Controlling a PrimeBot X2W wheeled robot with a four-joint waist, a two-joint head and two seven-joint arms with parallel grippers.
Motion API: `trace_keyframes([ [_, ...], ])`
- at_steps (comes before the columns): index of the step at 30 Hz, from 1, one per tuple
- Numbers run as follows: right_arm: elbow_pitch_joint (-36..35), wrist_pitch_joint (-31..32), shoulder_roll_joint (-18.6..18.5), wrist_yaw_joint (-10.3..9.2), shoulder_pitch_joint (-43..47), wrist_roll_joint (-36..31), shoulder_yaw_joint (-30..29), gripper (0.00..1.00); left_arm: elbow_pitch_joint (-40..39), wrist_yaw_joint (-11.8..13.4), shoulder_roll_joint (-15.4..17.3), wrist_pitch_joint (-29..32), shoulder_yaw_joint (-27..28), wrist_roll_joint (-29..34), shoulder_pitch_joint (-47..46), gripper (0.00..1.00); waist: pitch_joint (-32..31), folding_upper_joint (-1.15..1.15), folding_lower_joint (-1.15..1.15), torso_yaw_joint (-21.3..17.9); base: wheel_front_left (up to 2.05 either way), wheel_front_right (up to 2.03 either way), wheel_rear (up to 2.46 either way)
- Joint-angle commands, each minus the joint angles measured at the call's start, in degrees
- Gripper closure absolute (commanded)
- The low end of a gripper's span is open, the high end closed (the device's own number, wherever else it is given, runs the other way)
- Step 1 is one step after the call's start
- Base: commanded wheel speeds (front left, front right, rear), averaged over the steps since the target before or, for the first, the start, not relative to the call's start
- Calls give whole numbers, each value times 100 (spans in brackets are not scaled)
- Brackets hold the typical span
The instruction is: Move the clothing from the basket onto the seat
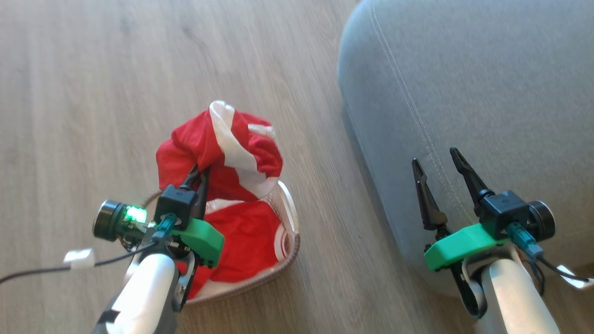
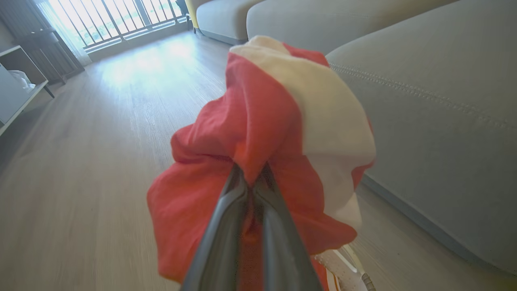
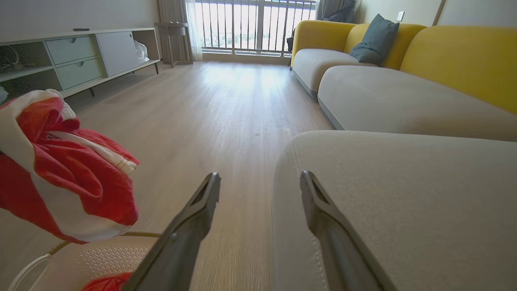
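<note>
The bright red garment [image 1: 222,139] with a broad white stripe hangs bunched above the basket [image 1: 293,241], where a second red garment [image 1: 246,234] with white-striped trim lies, on the wooden floor [image 1: 93,93] beside the grey seat [image 1: 487,93]. The left arm [image 1: 144,287] reaches in from the lower left of the head view, and the left gripper [image 1: 198,172] is clenched on a fold of the striped garment, fingertips buried in cloth. The right gripper [image 1: 434,155] hovers over the seat's edge, jaws spread wide, holding nothing.
</note>
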Motion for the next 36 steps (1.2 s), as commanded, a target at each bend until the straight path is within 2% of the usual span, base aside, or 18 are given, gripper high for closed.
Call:
trace_keyframes([
  [1, -166, -54, -51, -1, -27, -48, 108, 0, -279, 39, 27, -72, 270, 3, -139, 100, -236, -1, 1, 156, 0, 0, 0],
  [11, -161, -54, -51, -1, 235, -172, -36, 0, -1907, -71, -416, -72, 893, -149, 396, 100, -663, -1, 1, 417, 0, 0, 0],
  [20, -171, -54, -51, -1, 337, -265, -21, 0, -2807, -265, -569, -72, 1199, -85, 402, 100, -746, -1, 1, 528, 0, 0, 0],
  [24, -360, -54, -51, -1, 468, -207, 16, 0, -2970, -379, -586, -72, 1171, -48, 416, 100, -756, -1, 1, 544, 0, 0, 0],
  [33, -828, -54, -51, -1, 739, -141, 169, 0, -3089, -917, -596, -72, 634, 140, 554, 100, -723, -1, 1, 559, 0, 0, 0],
  [36, -944, -54, -51, -1, 775, -82, 207, 0, -3119, -937, -597, -72, 559, 125, 612, 100, -723, -1, 1, 558, 0, 0, 0],
])
